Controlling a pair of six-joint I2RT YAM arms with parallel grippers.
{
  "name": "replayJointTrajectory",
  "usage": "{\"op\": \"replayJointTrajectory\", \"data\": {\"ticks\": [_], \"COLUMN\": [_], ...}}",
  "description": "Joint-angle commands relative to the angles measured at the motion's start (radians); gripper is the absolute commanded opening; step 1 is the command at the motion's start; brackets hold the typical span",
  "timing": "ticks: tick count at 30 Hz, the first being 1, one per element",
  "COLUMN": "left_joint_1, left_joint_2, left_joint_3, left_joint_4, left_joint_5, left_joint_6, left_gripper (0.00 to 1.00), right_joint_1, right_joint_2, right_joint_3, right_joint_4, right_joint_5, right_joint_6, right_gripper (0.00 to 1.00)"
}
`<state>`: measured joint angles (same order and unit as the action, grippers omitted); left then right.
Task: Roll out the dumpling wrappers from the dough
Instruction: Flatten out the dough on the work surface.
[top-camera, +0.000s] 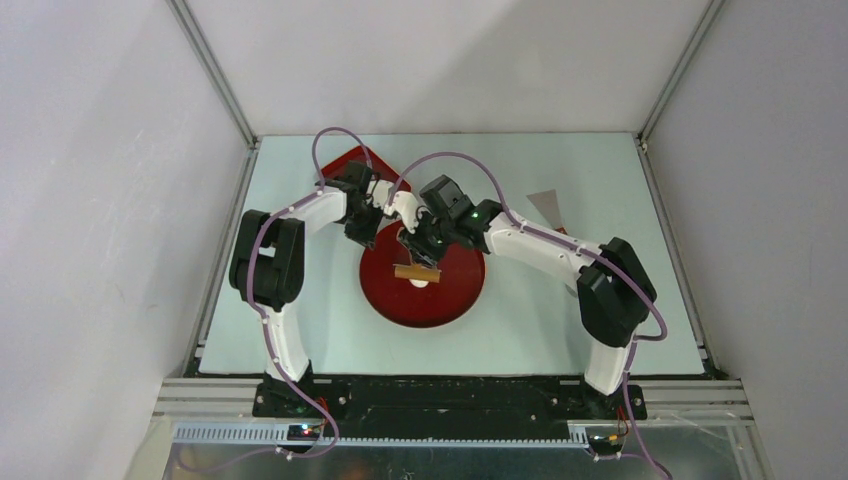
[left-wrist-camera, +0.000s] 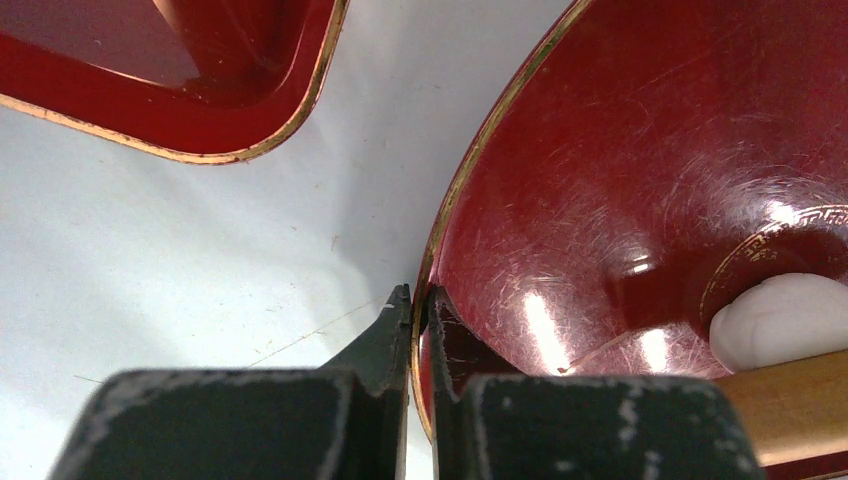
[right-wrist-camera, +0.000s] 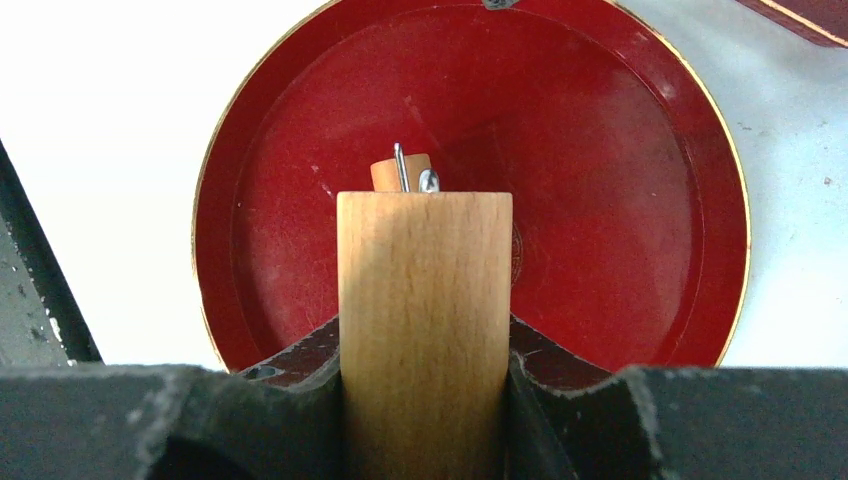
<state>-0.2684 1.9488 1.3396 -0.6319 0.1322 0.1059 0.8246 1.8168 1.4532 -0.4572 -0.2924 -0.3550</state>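
A round red plate (top-camera: 450, 300) lies mid-table. A white rounded dough lump (top-camera: 421, 283) sits at its centre, under a wooden rolling pin (top-camera: 416, 272). My right gripper (top-camera: 425, 255) is shut on the pin (right-wrist-camera: 425, 300), with a finger on each side, above the plate (right-wrist-camera: 620, 200); the pin hides the dough in this view. My left gripper (top-camera: 378, 238) is shut on the plate's gold-edged rim (left-wrist-camera: 440, 250), one finger inside and one outside (left-wrist-camera: 420, 300). The left wrist view shows the dough (left-wrist-camera: 780, 320) pressed under the pin (left-wrist-camera: 790, 405). No thin flat wrapper shows.
A red tray (top-camera: 345, 160) with a gold edge lies at the back left, close to the plate (left-wrist-camera: 200, 80). A grey triangular piece (top-camera: 548, 205) lies on the table at the back right. Walls enclose the table on three sides.
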Motion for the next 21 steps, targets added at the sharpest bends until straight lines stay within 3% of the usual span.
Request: {"op": "replayJointTrajectory", "data": {"ticks": [1, 21], "left_joint_1": [0.007, 0.007], "left_joint_2": [0.027, 0.029], "left_joint_3": [0.011, 0.012], "left_joint_4": [0.001, 0.001], "left_joint_5": [-0.015, -0.014], "left_joint_6": [0.012, 0.012], "left_gripper": [0.0, 0.0], "right_joint_1": [-0.026, -0.025], "right_joint_2": [0.04, 0.059], "right_joint_3": [-0.014, -0.012], "right_joint_4": [0.033, 0.061], "right_joint_5": [0.074, 0.131], "right_joint_6": [-0.011, -0.009], "right_gripper": [0.0, 0.0]}}
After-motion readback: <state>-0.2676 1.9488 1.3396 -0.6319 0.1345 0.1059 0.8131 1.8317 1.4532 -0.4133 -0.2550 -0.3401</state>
